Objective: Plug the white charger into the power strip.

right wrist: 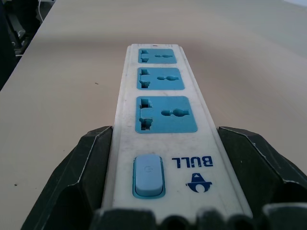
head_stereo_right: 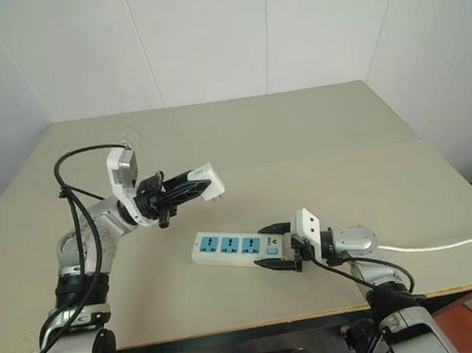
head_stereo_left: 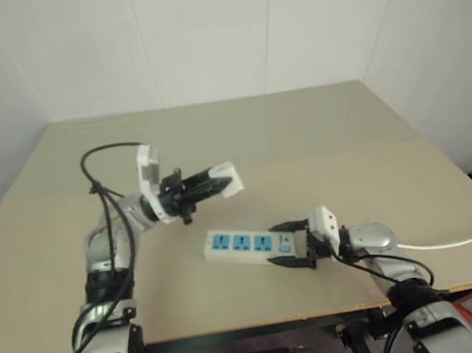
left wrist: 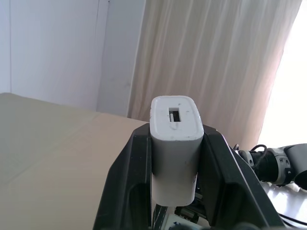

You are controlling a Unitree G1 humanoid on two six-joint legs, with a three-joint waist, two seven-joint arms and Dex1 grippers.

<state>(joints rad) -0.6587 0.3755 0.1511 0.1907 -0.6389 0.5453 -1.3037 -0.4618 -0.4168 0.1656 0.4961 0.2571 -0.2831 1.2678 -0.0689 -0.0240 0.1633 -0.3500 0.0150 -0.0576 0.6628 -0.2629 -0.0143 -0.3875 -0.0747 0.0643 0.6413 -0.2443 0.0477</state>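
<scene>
Viewing from the head camera, the white charger (head_stereo_right: 205,182) is seen raised above the table (head_stereo_right: 316,133), clamped between the fingers of the left gripper (head_stereo_right: 188,186), up and to the left of the power strip (head_stereo_right: 236,247). The strip lies flat near the front edge of the table, its switch end gripped by the right gripper (head_stereo_right: 271,246); its thin white cord (head_stereo_right: 448,245) runs off to the right.

In the left wrist view, the charger (left wrist: 175,143) is pinched across its two flat sides, a small rectangular port visible in its exposed end. It is judged light, rigid and smooth-skinned, so slipping or twisting under insertion force is possible; a hold across the flat sides, well down the body, is judged best.

In the right wrist view, the strip (right wrist: 163,124) is held by both long edges at the switch end, three blue sockets (right wrist: 166,114) left free. The word "BULL" and a small logo are read beside the switch (right wrist: 148,176). The strip is judged stiff and light, liable to slide unless held.
</scene>
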